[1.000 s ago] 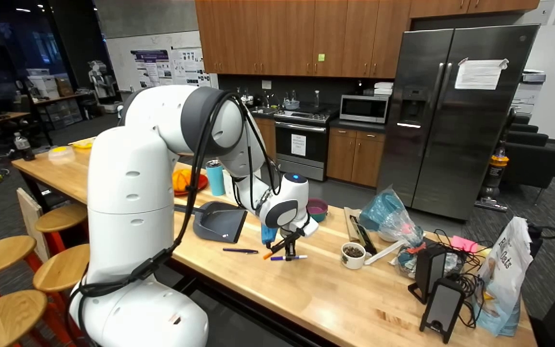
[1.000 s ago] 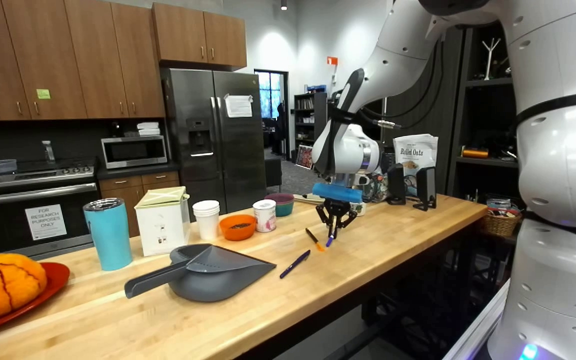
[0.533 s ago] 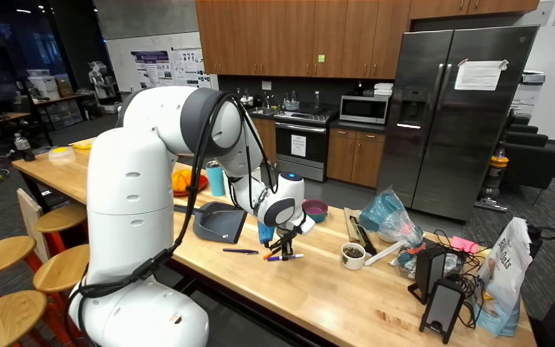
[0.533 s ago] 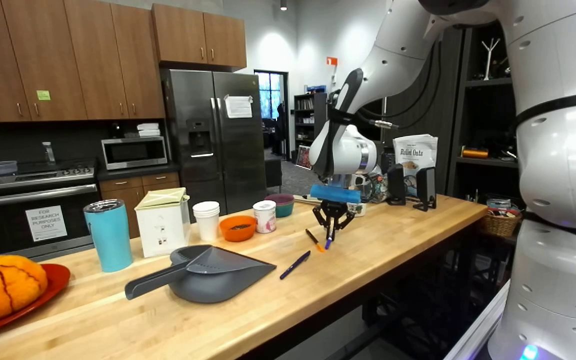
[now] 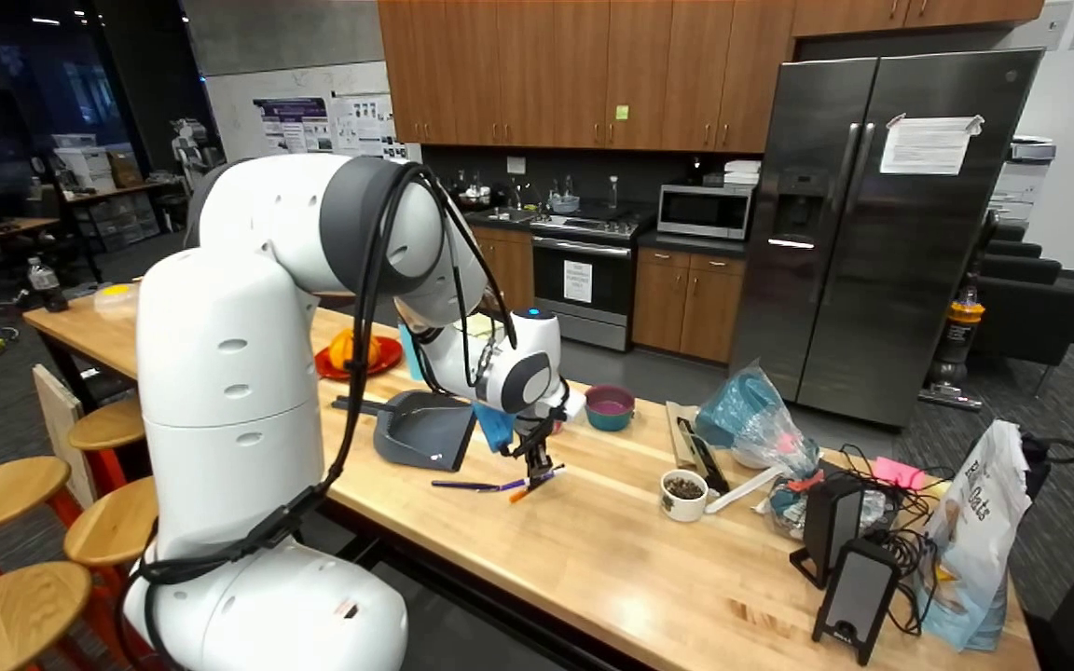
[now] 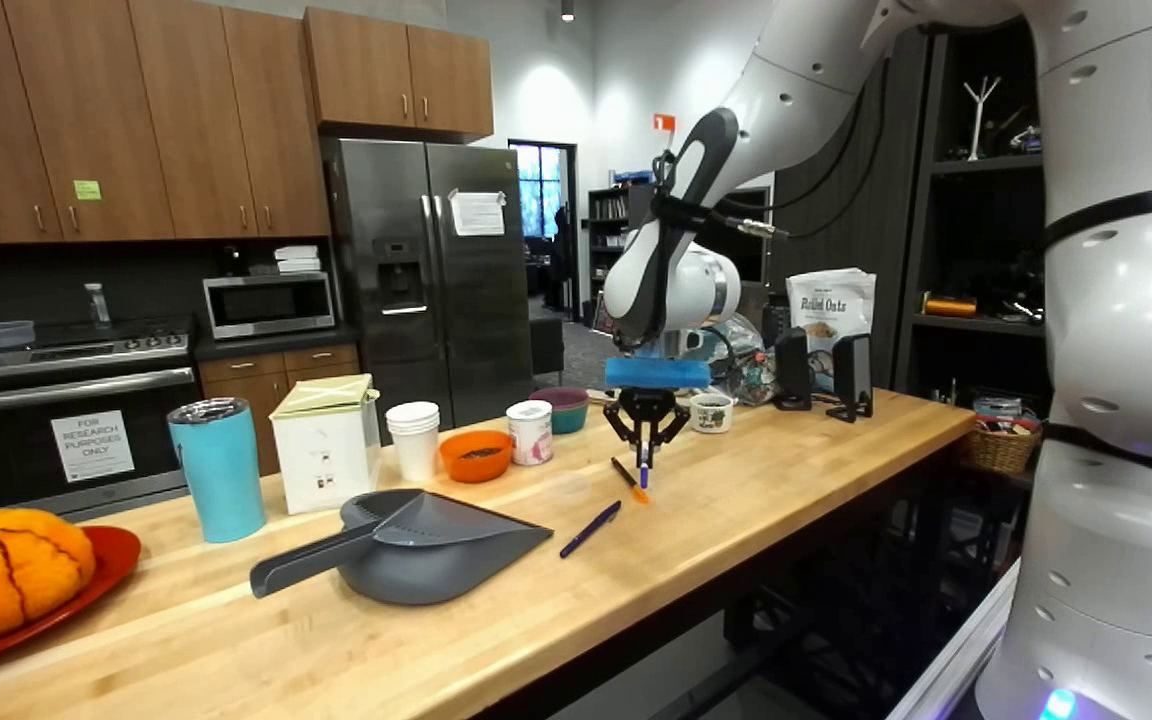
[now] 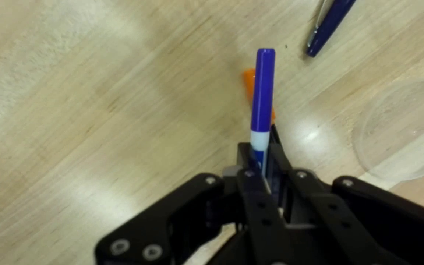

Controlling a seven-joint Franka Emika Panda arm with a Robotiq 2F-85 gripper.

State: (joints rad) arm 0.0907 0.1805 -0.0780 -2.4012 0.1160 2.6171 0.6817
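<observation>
White arm, black cables, black pincer

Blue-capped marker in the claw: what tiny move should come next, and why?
Probably a slight lift straight up. The gripper pinches the blue-capped marker, which in the wrist view overlaps an orange-and-black pen. I can't tell whether they touch, so rising before any sideways motion might avoid nudging that pen.

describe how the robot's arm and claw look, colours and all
The arm is glossy white with rounded segments and dark grey sections. Black cables run along it, with black straps. A blue light glows on the wrist; a blue bar sits above the claw, which is black with jointed fingers and silvery screws.
</observation>
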